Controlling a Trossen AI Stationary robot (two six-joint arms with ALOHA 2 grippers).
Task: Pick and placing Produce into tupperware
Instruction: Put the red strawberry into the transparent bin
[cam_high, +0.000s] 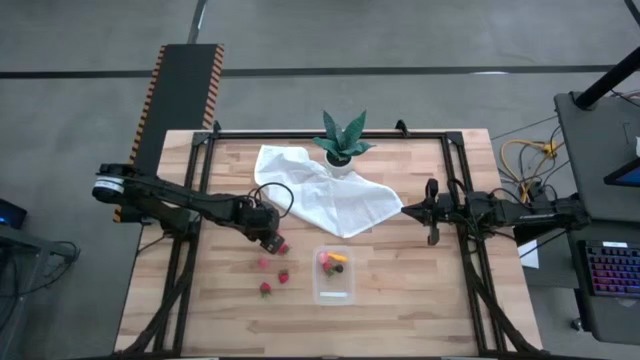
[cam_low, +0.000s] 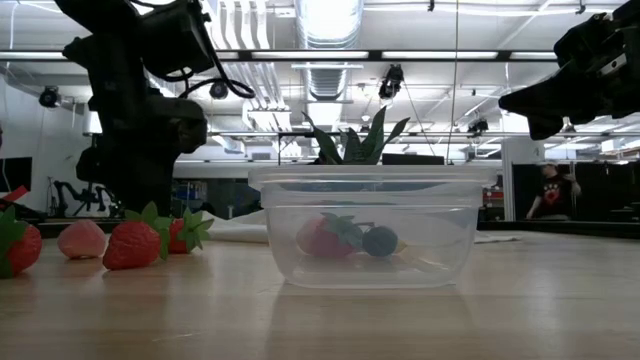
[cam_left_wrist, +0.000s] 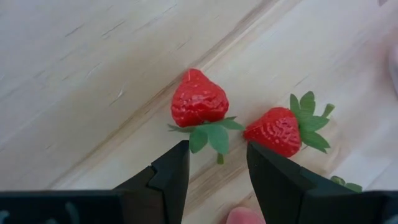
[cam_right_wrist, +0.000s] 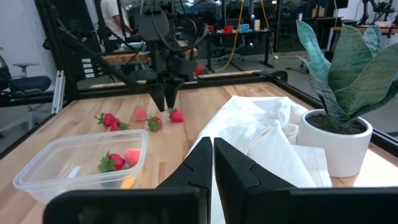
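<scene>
Step in hand, as judged: the left gripper (cam_left_wrist: 216, 163) descends on a red strawberry (cam_left_wrist: 198, 99) lying on the wooden table (cam_high: 420, 290). To do it well, it should straddle the berry body, not the green leaves, and stay clear of the neighbouring strawberry (cam_left_wrist: 275, 130) just beside it. Fingers stand apart, holding nothing, above the berry's leaves. Tupperware (cam_high: 334, 276) sits near, between the arms, with several pieces already inside. Right gripper (cam_high: 432, 232) waits by the white cloth (cam_high: 330, 195), fingers together, empty.
</scene>
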